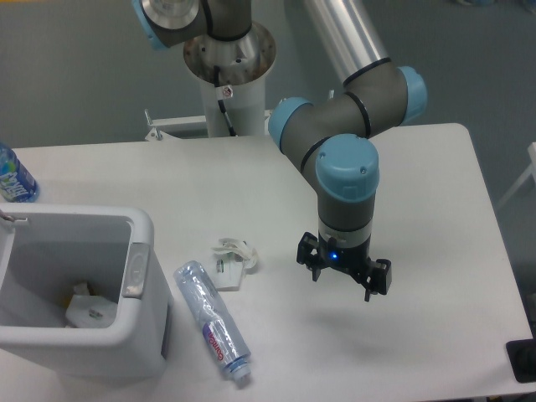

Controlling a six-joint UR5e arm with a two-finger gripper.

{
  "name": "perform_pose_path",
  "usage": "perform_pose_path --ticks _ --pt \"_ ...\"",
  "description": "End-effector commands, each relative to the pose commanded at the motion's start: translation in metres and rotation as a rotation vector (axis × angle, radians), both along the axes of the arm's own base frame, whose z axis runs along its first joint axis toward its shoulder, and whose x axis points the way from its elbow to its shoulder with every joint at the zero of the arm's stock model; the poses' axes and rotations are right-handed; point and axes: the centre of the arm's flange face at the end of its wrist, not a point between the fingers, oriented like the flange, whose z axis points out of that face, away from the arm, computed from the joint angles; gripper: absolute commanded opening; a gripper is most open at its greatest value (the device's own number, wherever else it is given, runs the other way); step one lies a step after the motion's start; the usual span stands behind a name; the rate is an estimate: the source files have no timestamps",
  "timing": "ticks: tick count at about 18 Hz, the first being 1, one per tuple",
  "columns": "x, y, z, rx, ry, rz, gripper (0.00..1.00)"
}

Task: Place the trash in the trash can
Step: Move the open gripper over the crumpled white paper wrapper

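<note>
Two pieces of trash are lying on the white table (419, 184) in the camera view. One is a small crumpled white paper wrapper (232, 260) with green print. It is sitting near the middle of the table. The other is a crushed clear plastic bottle (212, 320) with a purple-red label. It is lying on its side just beside the trash can (134, 331), with its cap end pointing toward the front edge of the table.

The big white-grey trash can is standing at the left front of the table. A grey handle strip is running down its right side. Some pale scraps are sitting at the bottom of it.

The robot arm (343, 126) is reaching down over the table, to the right of the wrapper. Its gripper (344, 272) is hanging above the table with its fingers spread apart, and it is holding nothing.

A blue-labelled water bottle (12, 177) is peeking in at the left edge.
</note>
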Motion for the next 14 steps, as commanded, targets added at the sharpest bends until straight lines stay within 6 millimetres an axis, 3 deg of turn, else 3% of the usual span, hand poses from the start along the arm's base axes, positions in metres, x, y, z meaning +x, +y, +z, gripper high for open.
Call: perform_pose_path --ticks 5,7,11,14 --pt "0.008 -0.004 -0.005 -0.006 -0.013 -0.004 1.0" --pt "0.02 -0.006 -0.014 -0.007 -0.018 -0.006 1.0" --pt "0.087 -0.02 -0.055 -0.013 -0.023 -0.054 1.0" --pt "0.137 -0.022 -0.071 -0.039 -0.051 -0.117 1.0"
